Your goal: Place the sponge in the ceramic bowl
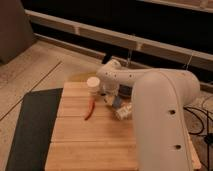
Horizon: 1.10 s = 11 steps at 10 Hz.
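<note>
The sponge [116, 102] shows only as a small blue piece near the far edge of the wooden worktop [90, 145], right under the end of the white arm [160, 115]. The gripper [112, 99] is at the same place, pointing down, and its fingers are closed. Whether they have hold of the sponge or only stand against it, I cannot tell, because the arm covers most of it.

The ceramic bowl shows only in part; it is mostly hidden behind the gripper at the far edge. So the sponge is not seen inside a bowl, and I judge that the placing is not finished.

Just beside the sponge, toward the right, lies a white tube [124, 113]. A small white cup [93, 82] stands at the far edge, and a thin red pepper [90, 109] lies near it, toward the middle.

The worktop is made of pale wooden slats. A dark mat [35, 130] touches its left edge. Around it is a light floor [40, 60], a dark wall with long rails behind, and cables [200, 125] at the right.
</note>
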Motion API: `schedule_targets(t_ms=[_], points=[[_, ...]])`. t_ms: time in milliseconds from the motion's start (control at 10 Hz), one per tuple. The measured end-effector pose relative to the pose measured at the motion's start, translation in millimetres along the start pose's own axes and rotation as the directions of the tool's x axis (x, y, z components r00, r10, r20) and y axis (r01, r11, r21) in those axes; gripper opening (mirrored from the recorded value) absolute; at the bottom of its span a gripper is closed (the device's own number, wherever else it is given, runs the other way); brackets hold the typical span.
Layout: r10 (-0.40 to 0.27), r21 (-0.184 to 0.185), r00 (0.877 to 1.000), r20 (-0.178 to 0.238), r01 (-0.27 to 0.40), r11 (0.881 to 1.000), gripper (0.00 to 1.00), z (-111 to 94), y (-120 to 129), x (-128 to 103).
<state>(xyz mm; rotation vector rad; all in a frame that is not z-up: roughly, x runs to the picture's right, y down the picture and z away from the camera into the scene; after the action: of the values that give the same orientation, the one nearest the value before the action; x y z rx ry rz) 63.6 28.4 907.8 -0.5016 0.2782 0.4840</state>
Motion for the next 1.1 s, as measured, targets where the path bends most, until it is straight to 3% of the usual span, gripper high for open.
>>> schedule_targets(t_ms=[300,400,600,800,900,1100], points=[[0.065,0.082,0.998,-0.003,-0.065,0.994,0.0,-27,-44,-1],[0.088,0.087,0.996,-0.013,-0.087,0.992,0.0,-25,-55,6],[0.126,0.091,0.991,-0.044,-0.121,0.988,0.0,-8,-86,31],[0.153,0.098,0.987,-0.04,-0.149,0.984,0.0,15,-121,51],[0.156,0.104,0.988,-0.023,-0.152,0.983,0.0,22,-133,54],[0.135,0.097,0.989,0.055,-0.14,0.985,0.03,44,-154,47]])
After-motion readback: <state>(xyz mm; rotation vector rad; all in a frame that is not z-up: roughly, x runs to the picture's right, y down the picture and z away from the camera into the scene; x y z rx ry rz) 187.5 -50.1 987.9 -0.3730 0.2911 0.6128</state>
